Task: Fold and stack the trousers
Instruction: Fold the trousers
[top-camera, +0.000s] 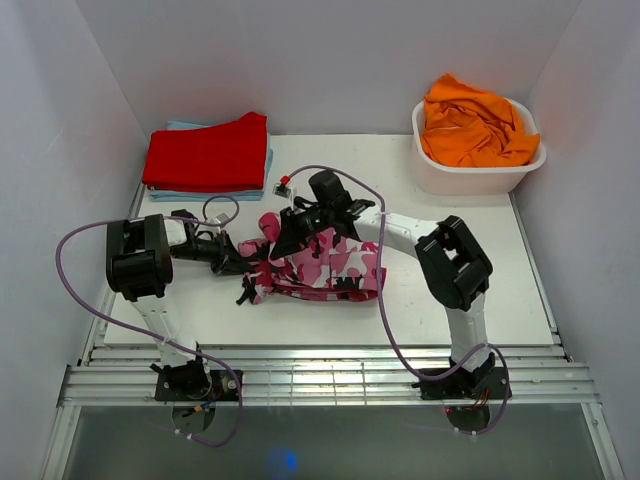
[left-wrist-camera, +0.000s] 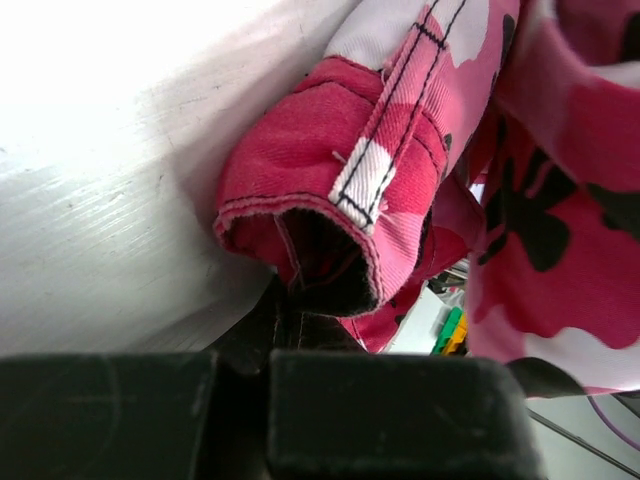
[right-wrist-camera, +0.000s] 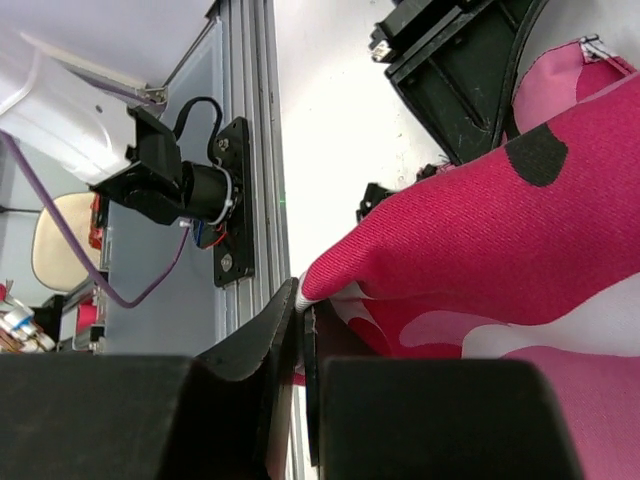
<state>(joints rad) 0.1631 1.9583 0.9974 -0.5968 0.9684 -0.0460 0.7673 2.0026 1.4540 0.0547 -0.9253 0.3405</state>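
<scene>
step: mid-fold; trousers (top-camera: 330, 268) bunched mid-table | left gripper (top-camera: 240, 262) pinches their left end; right gripper (top-camera: 292, 238) clamps their far-left edge | next: probably lay the right gripper's edge down leftward, open both grippers, then flatten

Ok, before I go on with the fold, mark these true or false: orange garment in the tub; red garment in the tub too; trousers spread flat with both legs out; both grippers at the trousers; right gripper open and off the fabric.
1. The orange garment sits in the white tub. True.
2. The red garment is in the tub too. False: it lies folded on a light blue cloth at the far left.
3. The trousers are spread flat with both legs out. False: they lie bunched in a heap mid-table.
4. The left gripper and right gripper are both at the trousers. True.
5. The right gripper is open, off the fabric. False: it pinches an edge of the trousers.
</scene>
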